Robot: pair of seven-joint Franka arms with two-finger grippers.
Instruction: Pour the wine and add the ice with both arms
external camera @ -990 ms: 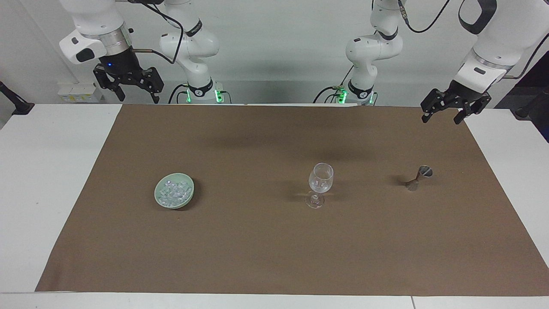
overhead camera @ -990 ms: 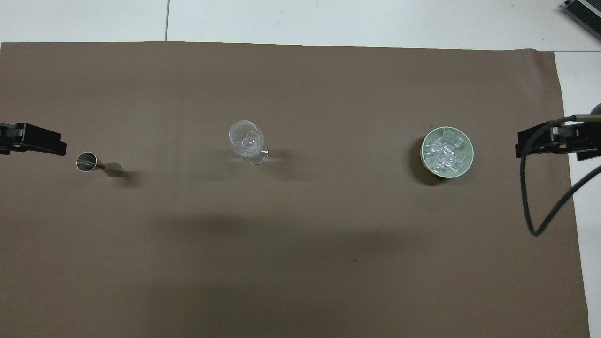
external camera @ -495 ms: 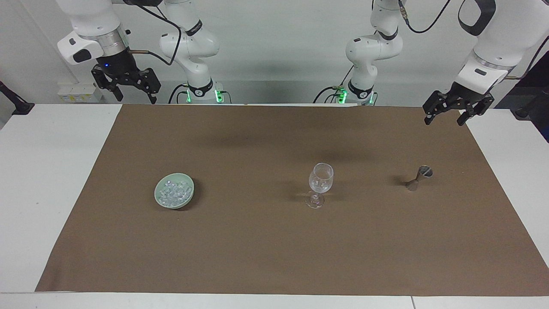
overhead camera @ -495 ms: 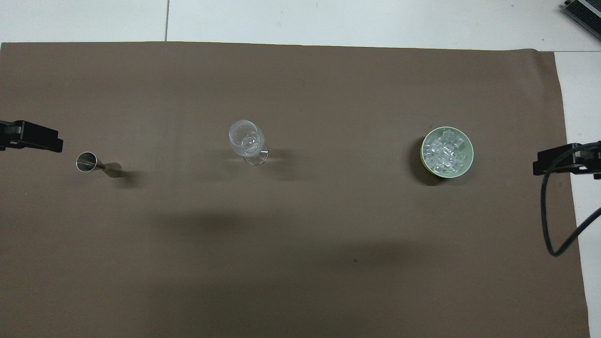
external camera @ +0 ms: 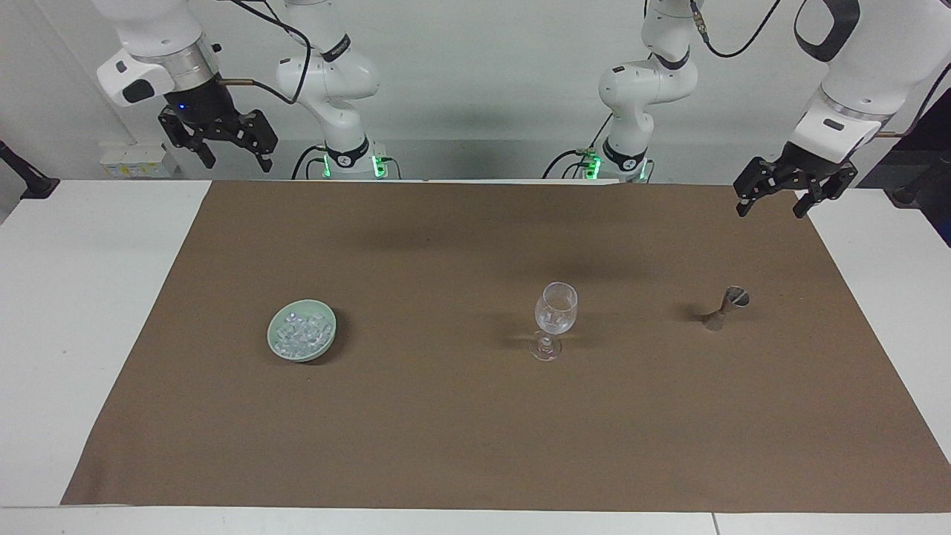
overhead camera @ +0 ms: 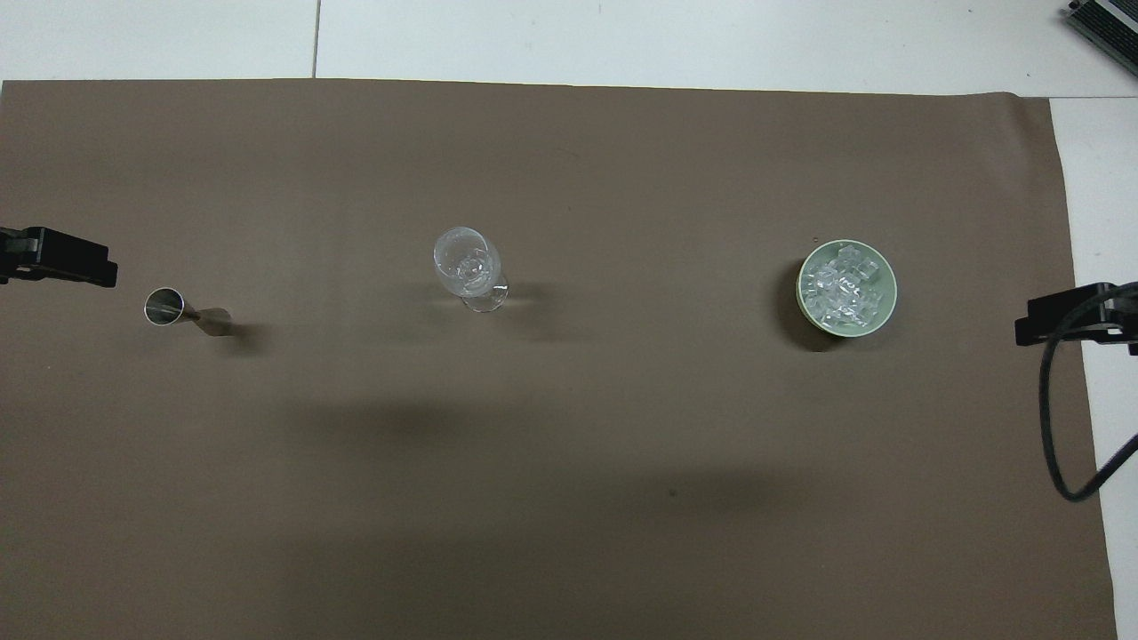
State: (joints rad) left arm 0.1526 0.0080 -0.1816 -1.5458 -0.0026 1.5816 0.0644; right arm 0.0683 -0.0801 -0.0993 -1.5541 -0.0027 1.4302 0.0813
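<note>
The ice (external camera: 300, 334) is a heap of small clear cubes in a pale green bowl (external camera: 328, 336) toward the right arm's end of the brown mat; the ice (overhead camera: 840, 289) also shows in the overhead view. A clear stemmed glass (external camera: 556, 312) stands upright mid-mat, with glassy shapes in its cup. A small metal jigger (external camera: 726, 306) stands toward the left arm's end. My right gripper (external camera: 235, 163) hangs open and empty, raised over the mat's right edge. My left gripper (external camera: 770, 211) hangs open and empty, raised over the mat's edge, apart from the jigger.
The brown mat (external camera: 475, 431) covers most of the white table (external camera: 82, 312). In the overhead view the glass (overhead camera: 467, 265), jigger (overhead camera: 182, 311) and bowl (overhead camera: 889, 307) stand in one row. A black cable (overhead camera: 1058, 427) loops down from the right gripper (overhead camera: 1062, 318).
The right gripper has shifted slightly. The left gripper has barely shifted. Glass, jigger and bowl have not moved.
</note>
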